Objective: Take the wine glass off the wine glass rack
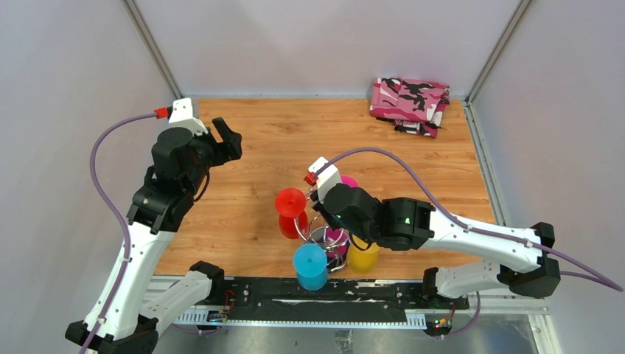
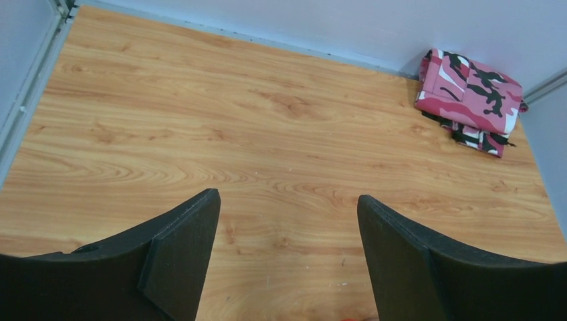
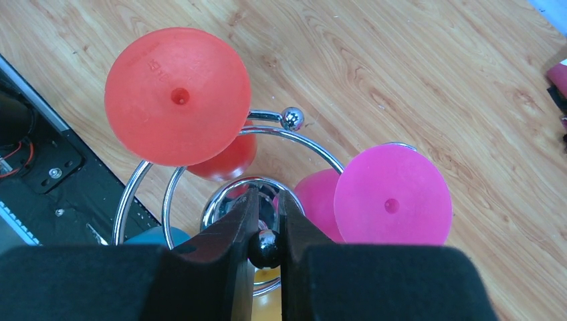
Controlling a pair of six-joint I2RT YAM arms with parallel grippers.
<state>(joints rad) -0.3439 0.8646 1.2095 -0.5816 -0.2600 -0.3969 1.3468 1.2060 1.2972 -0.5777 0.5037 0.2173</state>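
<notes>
**Right gripper**: fingers drawn almost together, clamped on the small ball knob that tops the pole of the wine glass rack. The fingers hide the pole itself and most of the mirrored base.

**Rack:** it stands near the table's front edge, and in the top view the right wrist covers its centre. Four glasses hang inverted from its wire loops.
- The red wine glass and pink wine glass show mainly their round feet, with the bowls largely concealed beneath.
- The blue wine glass is in plain sight from above.
- The yellow wine glass is partly under the arm.

**Left gripper**: fingers wide apart, holding nothing, above bare table.

**Far corner:** a folded camouflage cloth.
</notes>
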